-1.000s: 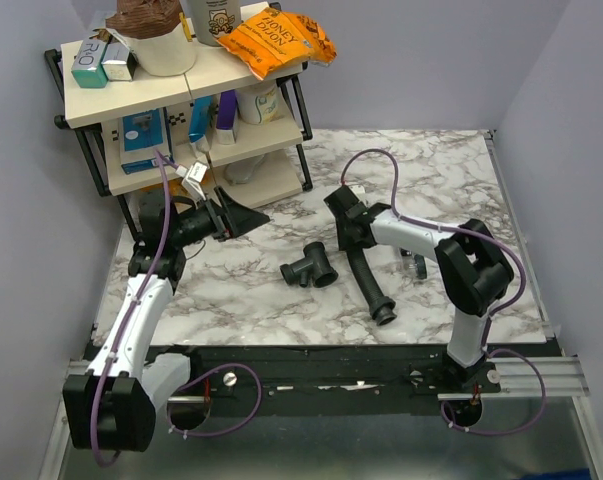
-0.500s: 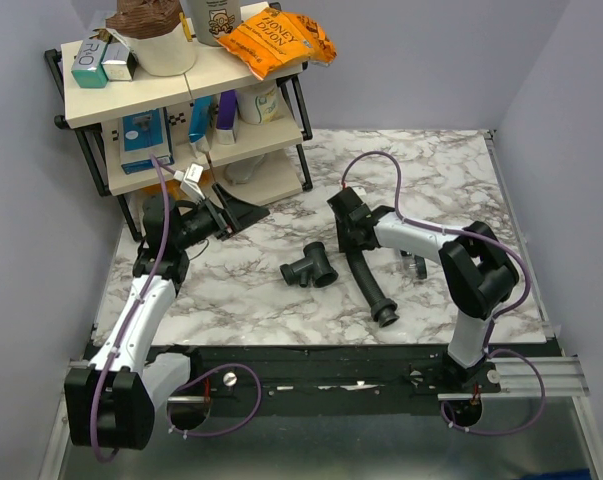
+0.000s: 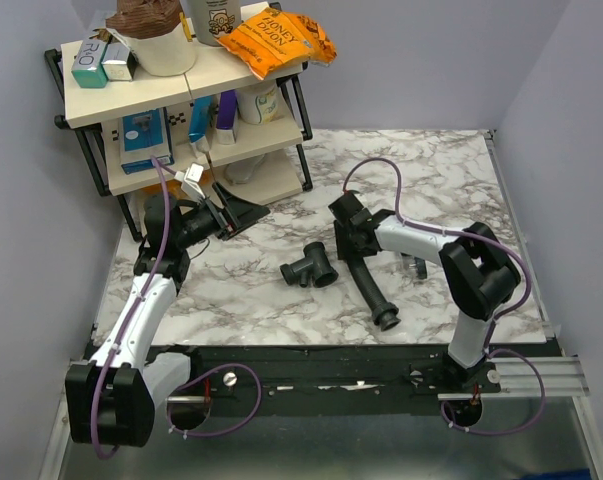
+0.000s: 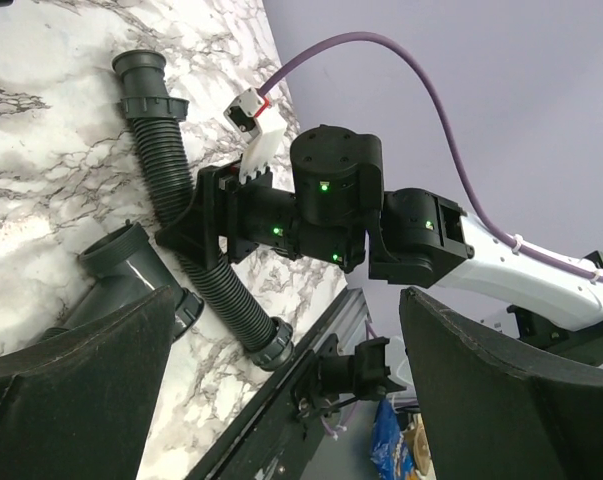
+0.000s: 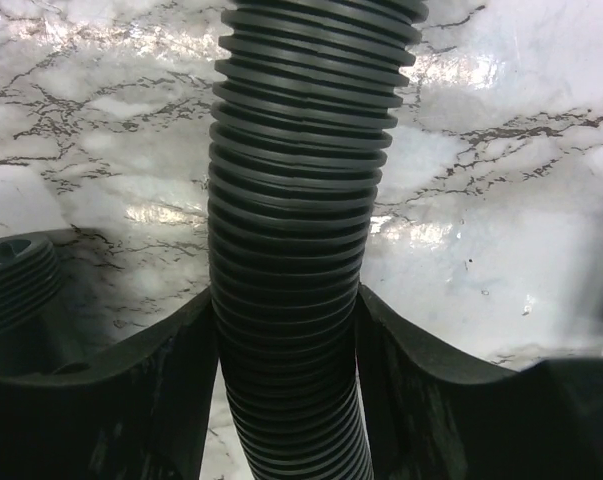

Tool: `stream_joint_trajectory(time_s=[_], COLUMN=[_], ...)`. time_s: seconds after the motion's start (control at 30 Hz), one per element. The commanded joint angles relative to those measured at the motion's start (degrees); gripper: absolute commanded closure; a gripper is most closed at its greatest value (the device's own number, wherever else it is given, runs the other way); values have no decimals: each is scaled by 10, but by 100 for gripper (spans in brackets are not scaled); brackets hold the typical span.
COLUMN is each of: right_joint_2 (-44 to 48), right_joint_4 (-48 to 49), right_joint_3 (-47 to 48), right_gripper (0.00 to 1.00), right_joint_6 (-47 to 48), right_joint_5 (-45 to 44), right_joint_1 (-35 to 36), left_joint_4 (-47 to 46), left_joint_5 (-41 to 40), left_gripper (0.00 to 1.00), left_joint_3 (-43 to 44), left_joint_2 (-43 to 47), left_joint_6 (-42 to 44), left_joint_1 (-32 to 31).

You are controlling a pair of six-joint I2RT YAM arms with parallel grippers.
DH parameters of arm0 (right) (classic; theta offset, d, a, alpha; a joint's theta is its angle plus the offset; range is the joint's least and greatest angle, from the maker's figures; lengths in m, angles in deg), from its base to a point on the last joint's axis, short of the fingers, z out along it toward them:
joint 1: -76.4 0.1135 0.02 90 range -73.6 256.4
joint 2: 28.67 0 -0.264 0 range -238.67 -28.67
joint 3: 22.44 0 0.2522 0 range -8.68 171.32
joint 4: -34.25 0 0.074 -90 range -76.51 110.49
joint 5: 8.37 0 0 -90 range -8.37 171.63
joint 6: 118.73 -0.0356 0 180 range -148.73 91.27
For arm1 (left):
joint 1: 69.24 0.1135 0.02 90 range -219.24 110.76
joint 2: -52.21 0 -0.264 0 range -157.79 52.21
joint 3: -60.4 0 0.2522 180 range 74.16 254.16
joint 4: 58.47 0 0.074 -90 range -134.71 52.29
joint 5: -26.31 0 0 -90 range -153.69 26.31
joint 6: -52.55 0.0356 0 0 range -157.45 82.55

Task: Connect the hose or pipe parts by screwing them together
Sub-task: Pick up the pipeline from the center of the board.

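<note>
Progress: nothing joined yet. Branched pipe fitting [image 3: 311,268] lies alone on the marble tabletop [image 3: 431,170] with every visible mouth bare. The right wrist view shows one threaded mouth with nothing on it. Black ribbed hose [image 3: 369,285] lies just right of the fitting, close beside it but not touching as far as I can see. It runs from beyond the fitting toward the near edge.

Right gripper [image 3: 350,250], just right of the fitting, is down on the hose partway along its length. Its fingers [image 5: 131,400] sit one on each side, flush against the ribs, with no gap visible. Judged a hold, though how firm I cannot tell. Left gripper [image 3: 243,212], well left of and beyond the fitting, is spread wide with nothing between its fingers.

Left to do, by my reading: everything. Bring a hose collar to a threaded mouth, line it up, turn until seated.

Count:
- Hose: 1, with 2 collar ends, both seen from the left wrist.
- Fitting: 1.
- Grippers: 2.
- Ring nut: none positively identified.
- Small dark item [image 3: 413,264]: 1, right of the fitting past the hose, part hidden by the right arm, too small to call.
</note>
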Motion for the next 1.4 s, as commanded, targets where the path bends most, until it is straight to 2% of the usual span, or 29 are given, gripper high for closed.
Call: stream_joint_trajectory(time_s=[0.0,0.03,0.07,0.13,0.17,0.27,0.4,0.5,0.67,0.8,1.0,1.37], right_joint_2=[-15,-13,-4,9,29,75,184,211,238,260,261,219], right_joint_4=[-84,-88,-89,-94,-97,-113,-105,-114,-161,-170,-214,-264], right_joint_3=[-34,-34,-33,-28,-24,6,32,53,83,79,96,155], right_gripper=[45,48,58,68,81,98,99,99,99,99,99,99], right_joint_6=[-5,-5,-6,-8,-7,0,43,55,47,-7,-89,-193], right_joint_5=[28,29,29,20,19,-3,-3,9,41,123,263,382], right_joint_1=[8,8,9,9,9,12,40,72,138,174,174,167], left_joint_4=[-6,-6,-4,-2,-2,-1,-22,-87,-121,-194,-190,-173], left_joint_5=[-10,-8,-8,-8,-8,-8,-5,-2,7,2,4,-12], left_gripper=[1,1,1,1,1,1,1,1,1,1,1,1], left_joint_3=[8,9,9,11,11,13,12,-5,-22,-51,-101,-140], left_joint_2=[10,11,10,8,8,4,-6,-18,-46,-44,-20,-2], left_joint_6=[-12,-11,-11,-12,-13,-16,-35,-86,-133,-195,-192,-191], left_joint_1=[-1,-1,-2,-2,-3,-7,-15,-29,-51,-56,-69,-91])
